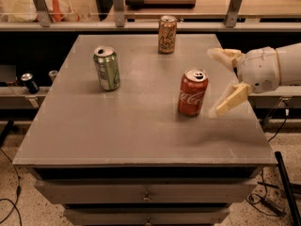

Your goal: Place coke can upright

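- Where the camera view looks down on the grey table (94, 135), the coke can (193, 93) stands upright on its base, right of the middle of the tabletop, with its silver top and opened tab facing up.
- White script on the can's red side faces the camera.
- Coming in from the right edge, the white arm ends in the gripper (212, 83), which sits just to the right of the coke can at about the can's height.
- Its two pale fingers (230, 100) are spread wide and clasp nothing; the can lies left of the gap between them, outside it.
- One finger reaches out above the table's right side, level with the can's top; the other angles down, its tip just beside the can's lower right side, with a thin gap showing.
- A green can (106, 68) stands upright on the left part of the table, well apart from the coke can.
- A tan can (167, 34) with dark script stands upright near the far edge.
- Drawers (146, 192) show below the tabletop.
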{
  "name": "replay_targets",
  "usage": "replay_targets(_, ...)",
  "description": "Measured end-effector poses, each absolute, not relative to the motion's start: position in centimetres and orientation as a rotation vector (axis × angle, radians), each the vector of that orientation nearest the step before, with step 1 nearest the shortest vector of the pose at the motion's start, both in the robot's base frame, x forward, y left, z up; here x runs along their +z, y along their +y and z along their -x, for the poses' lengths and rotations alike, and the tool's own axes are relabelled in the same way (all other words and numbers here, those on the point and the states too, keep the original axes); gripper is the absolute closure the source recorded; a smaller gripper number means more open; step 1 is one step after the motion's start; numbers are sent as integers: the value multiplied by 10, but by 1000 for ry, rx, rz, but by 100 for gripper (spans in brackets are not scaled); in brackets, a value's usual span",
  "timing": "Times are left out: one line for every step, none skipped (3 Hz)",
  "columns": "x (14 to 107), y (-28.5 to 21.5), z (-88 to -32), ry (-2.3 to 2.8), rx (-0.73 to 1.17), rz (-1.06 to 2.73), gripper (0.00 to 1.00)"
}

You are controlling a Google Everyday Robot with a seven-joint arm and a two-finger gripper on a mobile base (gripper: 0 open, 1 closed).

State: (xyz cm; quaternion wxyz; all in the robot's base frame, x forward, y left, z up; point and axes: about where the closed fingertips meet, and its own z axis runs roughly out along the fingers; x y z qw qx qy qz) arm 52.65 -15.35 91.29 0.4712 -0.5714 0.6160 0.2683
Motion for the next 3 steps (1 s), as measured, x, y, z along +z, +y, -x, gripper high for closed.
replay_targets(920,-171,-521,1589,517,1486,0)
replay_targets(922,-185,-518,1692,300,1559,0)
replay_targets(920,-197,-518,1772,87,1599,0)
